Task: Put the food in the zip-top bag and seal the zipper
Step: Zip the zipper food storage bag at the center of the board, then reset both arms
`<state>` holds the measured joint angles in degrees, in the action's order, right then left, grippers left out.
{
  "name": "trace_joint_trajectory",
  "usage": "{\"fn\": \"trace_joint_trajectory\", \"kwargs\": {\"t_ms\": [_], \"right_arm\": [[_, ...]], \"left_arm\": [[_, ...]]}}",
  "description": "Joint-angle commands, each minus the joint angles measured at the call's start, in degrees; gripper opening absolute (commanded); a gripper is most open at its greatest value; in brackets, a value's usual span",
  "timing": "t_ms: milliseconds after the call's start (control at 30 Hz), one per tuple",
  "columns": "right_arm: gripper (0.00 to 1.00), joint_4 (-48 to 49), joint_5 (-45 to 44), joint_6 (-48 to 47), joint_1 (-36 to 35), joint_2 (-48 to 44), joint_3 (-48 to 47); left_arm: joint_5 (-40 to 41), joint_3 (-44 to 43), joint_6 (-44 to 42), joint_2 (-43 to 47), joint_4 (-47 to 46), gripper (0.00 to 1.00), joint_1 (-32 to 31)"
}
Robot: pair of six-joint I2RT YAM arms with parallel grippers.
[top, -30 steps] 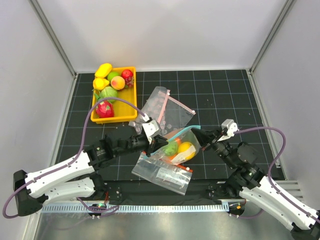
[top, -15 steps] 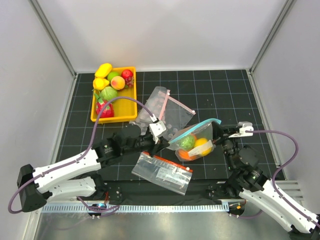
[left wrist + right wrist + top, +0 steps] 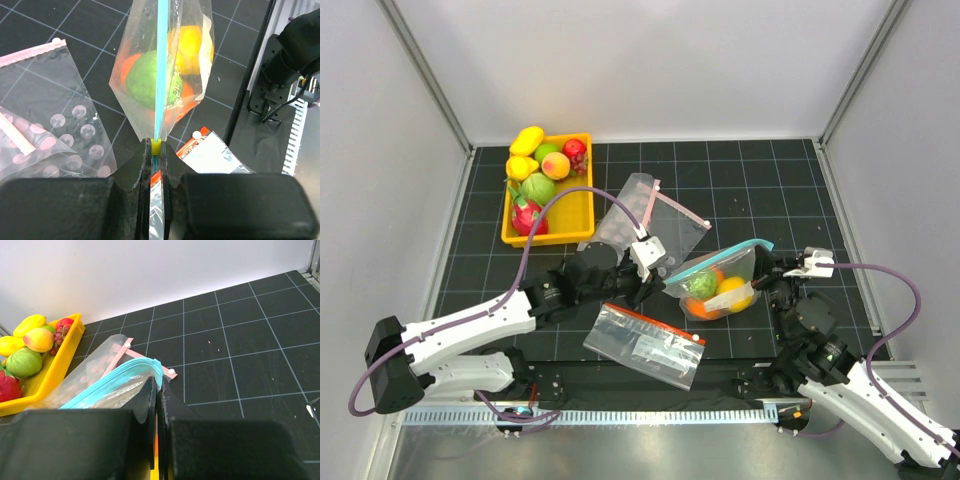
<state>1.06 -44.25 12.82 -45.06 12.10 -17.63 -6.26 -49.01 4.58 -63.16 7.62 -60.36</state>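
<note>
Toward the upper left of the overhead view, a yellow tray (image 3: 572, 208) sits on the black gridded mat (image 3: 770, 180) with assorted fruit piled in it. Right of it, near the centre, lies a dotted clear bag with a pink strip (image 3: 645, 215), and lower down, near the arm bases, a flat clear bag with a red-orange strip (image 3: 645, 345). Between those two the left gripper (image 3: 156, 152) reaches in from the lower left, its jaws clenched on the near end of the zipper (image 3: 720, 256); its wrist camera shows the teal strip running straight away from the fingertips as one thin line. Just right of centre, the zip-top bag (image 3: 715, 280) is stretched between both claws, its body sagging below the strip, with a green piece (image 3: 701, 284), a yellow piece (image 3: 730, 290) and an orange piece (image 3: 698, 306) inside. At the strip's right end, the right gripper (image 3: 158, 390) is pinched tight on the teal edge, coming in from the lower right of the frame.
</note>
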Motion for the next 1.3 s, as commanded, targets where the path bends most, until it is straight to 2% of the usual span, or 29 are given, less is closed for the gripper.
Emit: {"fn": "trace_joint_trajectory", "kwargs": {"t_ms": [0,233,300,333,400,433,500,533,600,633,667,800,967,1033,1100,1267], "right_arm": [[0.01,3.1,-12.6,-0.5,1.0,-1.5,-0.7],[0.02,3.8,-10.8,-0.5,1.0,-0.5,-0.5],[0.09,4.0,-8.7,-0.6,0.9,1.0,-0.8],[0.15,4.1,-8.0,-0.5,1.0,2.7,-1.2],[0.19,4.0,-6.0,-0.7,1.0,4.8,-2.1],[0.26,3.9,-5.6,-0.9,1.0,6.8,-2.5],[0.4,3.5,-4.2,-0.8,1.0,8.4,-3.7],[0.59,3.4,-3.6,-0.7,1.0,9.1,-4.0],[0.76,3.1,-2.3,-0.4,1.0,10.3,-4.7],[0.9,2.9,-2.2,-0.2,1.0,10.7,-5.0],[0.98,2.6,-2.2,0.9,0.9,11.2,-5.7],[1.0,-1.7,-5.7,6.3,1.0,13.1,-9.1],[1.0,-8.8,-12.9,13.0,1.0,17.1,-14.9],[1.0,-11.1,-13.8,15.6,0.9,18.7,-16.8],[1.0,-13.0,-14.5,17.0,1.0,19.5,-17.9],[1.0,-14.3,-15.1,21.7,1.0,21.3,-20.1]], "left_arm": [[2.6,-0.7,1.0,0.9,7.7,0.0,0.2],[5.8,0.6,1.3,2.4,6.7,0.01,0.2],[8.5,0.5,2.0,1.5,5.9,0.05,0.2],[11.0,0.4,2.4,1.1,5.6,0.12,0.2],[14.1,0.7,3.9,0.3,4.4,0.21,0.2],[15.7,0.8,4.2,0.1,3.9,0.31,0.2],[16.7,1.7,4.8,0.0,2.1,0.43,0.2],[17.2,2.0,5.2,0.1,1.5,0.55,0.2],[17.6,2.6,5.9,0.9,0.5,0.69,0.2],[17.7,2.7,6.1,1.4,0.1,0.73,0.2],[17.8,2.9,6.3,1.8,-0.1,0.77,0.2],[18.3,4.6,6.9,7.7,-2.3,1.0,0.2],[23.9,8.8,8.6,15.1,-5.7,1.0,0.2],[30.3,9.2,10.3,17.4,-5.4,1.0,0.2],[37.0,9.4,13.9,18.2,-4.5,1.0,0.2],[43.7,7.4,16.4,16.8,0.1,1.0,0.2]]}}
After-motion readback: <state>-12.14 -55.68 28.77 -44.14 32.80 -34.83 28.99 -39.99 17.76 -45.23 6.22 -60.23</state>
